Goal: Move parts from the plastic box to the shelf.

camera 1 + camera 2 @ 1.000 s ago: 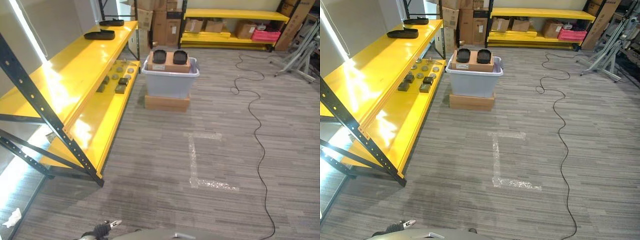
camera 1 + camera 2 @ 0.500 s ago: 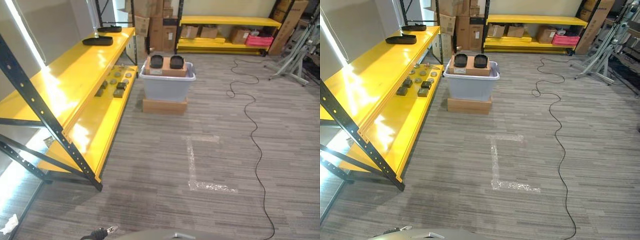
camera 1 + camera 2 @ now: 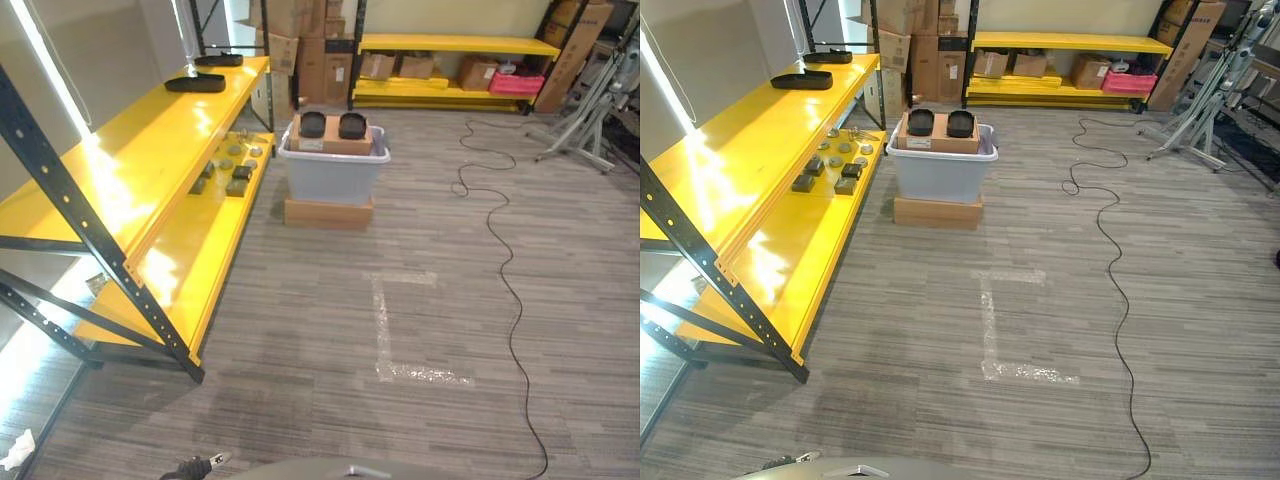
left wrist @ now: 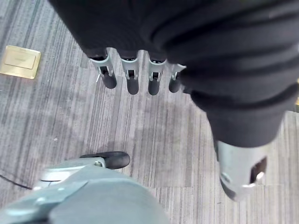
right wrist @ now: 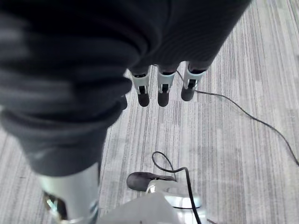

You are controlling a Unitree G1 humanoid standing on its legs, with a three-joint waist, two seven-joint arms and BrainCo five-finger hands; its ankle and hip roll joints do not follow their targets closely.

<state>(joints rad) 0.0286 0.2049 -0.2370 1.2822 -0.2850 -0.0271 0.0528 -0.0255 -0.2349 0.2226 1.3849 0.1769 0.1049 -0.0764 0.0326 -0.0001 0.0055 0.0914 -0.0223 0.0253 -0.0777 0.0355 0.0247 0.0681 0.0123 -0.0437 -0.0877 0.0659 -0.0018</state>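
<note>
**Standing off from the box with both hands empty**

Hanging at our sides, our left hand (image 4: 135,79) and right hand (image 5: 161,88) both point down at the grey striped carpet (image 3: 330,340), fingers straight and relaxed, nothing held in either. We start from there because everything the task needs lies well ahead of them, far out of reach.

Furthest forward of our hands sits the translucent grey plastic box (image 3: 335,165), raised on a flat brown cardboard carton (image 3: 330,212). Across its open top rests a second brown cardboard box (image 3: 332,138), and on that stand two black, rounded, tray-like parts (image 3: 313,124), side by side and just apart. Ahead and to the left of our left hand runs the long yellow metal shelf (image 3: 130,150) on its dark steel frame; its lower tier already carries a cluster of small dark and grey pieces (image 3: 232,170), and two more flat black parts (image 3: 196,83) lie on the upper tier further back.

We judge the black parts to be rigid moulded plastic, light for their bulk and not fragile, though likely smooth and a little slippery against our fingertips. Their raised rim looks the natural place to take hold: thumb on one side, fingers on the other, or one hand at each end. They sit loose on the cardboard, so a careless nudge could slide one off.
</note>
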